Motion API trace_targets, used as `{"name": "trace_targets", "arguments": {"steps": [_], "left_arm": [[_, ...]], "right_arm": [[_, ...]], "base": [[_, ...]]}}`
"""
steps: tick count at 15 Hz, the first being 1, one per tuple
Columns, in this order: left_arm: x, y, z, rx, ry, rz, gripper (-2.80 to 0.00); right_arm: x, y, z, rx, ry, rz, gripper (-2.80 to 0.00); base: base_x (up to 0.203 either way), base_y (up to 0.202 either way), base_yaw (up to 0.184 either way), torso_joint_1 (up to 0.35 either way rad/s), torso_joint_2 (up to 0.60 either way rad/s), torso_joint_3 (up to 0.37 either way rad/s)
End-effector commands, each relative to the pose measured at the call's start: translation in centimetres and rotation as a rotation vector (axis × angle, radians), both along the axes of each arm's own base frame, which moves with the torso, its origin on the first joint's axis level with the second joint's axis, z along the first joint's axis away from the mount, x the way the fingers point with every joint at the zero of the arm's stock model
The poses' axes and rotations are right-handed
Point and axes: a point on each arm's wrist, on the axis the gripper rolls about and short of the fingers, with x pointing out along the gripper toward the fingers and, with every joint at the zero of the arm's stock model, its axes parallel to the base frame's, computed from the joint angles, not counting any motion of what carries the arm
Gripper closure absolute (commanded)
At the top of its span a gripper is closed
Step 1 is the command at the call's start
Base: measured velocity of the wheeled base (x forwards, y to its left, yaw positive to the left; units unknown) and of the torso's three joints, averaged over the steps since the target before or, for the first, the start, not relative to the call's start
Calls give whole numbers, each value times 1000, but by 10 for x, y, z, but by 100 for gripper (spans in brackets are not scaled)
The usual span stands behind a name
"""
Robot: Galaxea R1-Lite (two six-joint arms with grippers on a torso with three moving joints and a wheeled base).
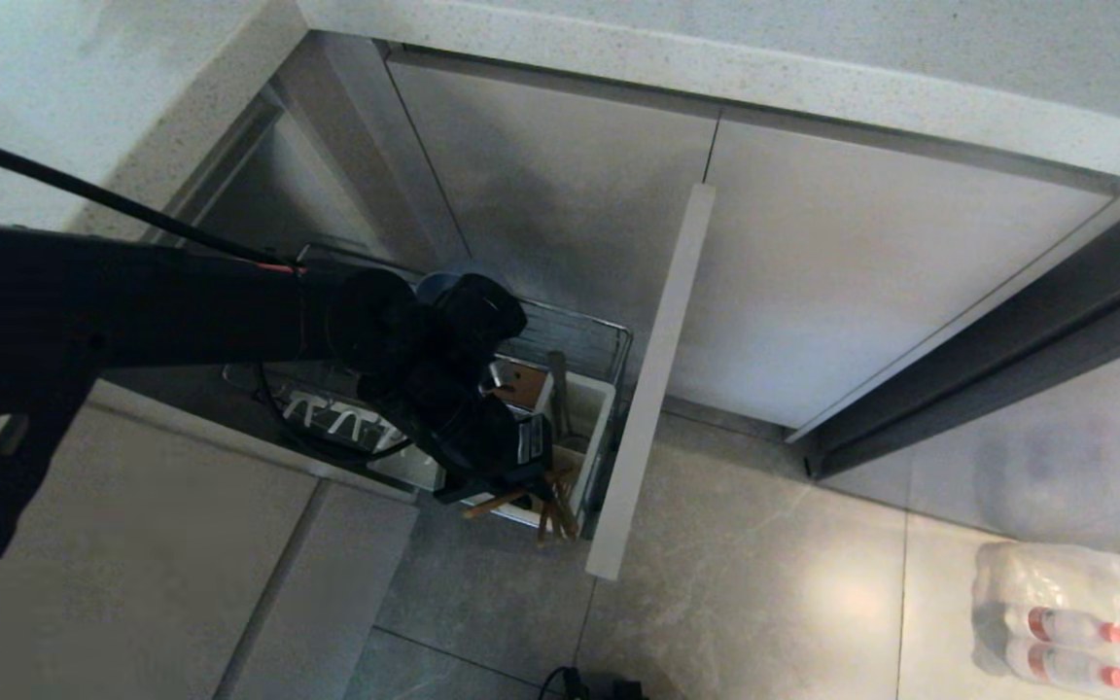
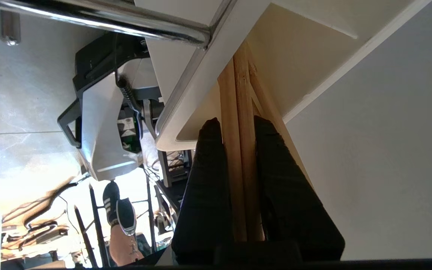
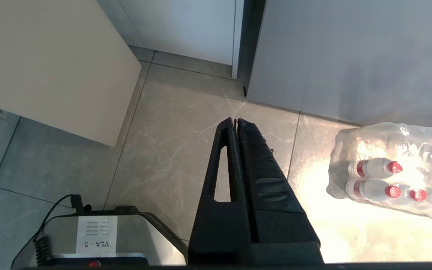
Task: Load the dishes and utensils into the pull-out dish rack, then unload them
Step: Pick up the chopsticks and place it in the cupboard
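Note:
The pull-out dish rack stands drawn out of the cabinet, its beige front panel edge-on. My left gripper hangs over the white utensil caddy at the rack's front corner. It is shut on the pair of wooden chopsticks. In the left wrist view the chopsticks run between the black fingers of the left gripper and lean against the caddy's wall. White plate prongs show under the arm. A pale blue rim peeks out behind the wrist. The right gripper hangs shut over the floor.
A stone countertop overhangs the closed cabinet doors. A shrink-wrapped pack of bottles lies on the tiled floor at the right. The rack's chrome rail runs close to the left gripper. A person's shoe stands behind my base.

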Motion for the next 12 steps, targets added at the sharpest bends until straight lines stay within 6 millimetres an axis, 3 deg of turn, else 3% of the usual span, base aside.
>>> {"name": "trace_targets", "arguments": {"steps": [1, 2, 7, 12], "left_arm": [[-1, 0, 0, 1, 7, 2, 0], [-1, 0, 0, 1, 7, 1, -280], [-3, 2, 6, 7, -16, 12, -280], [-17, 10, 34, -9, -91, 25, -280]], "right_arm": [[0, 0, 0, 0, 1, 0, 0], [0, 0, 0, 0, 1, 0, 0], [0, 0, 0, 0, 1, 0, 0], [0, 0, 0, 0, 1, 0, 0]], "base": [[0, 0, 0, 0, 0, 0], [0, 0, 0, 0, 0, 0], [0, 0, 0, 0, 0, 0], [0, 0, 0, 0, 0, 0]]}}
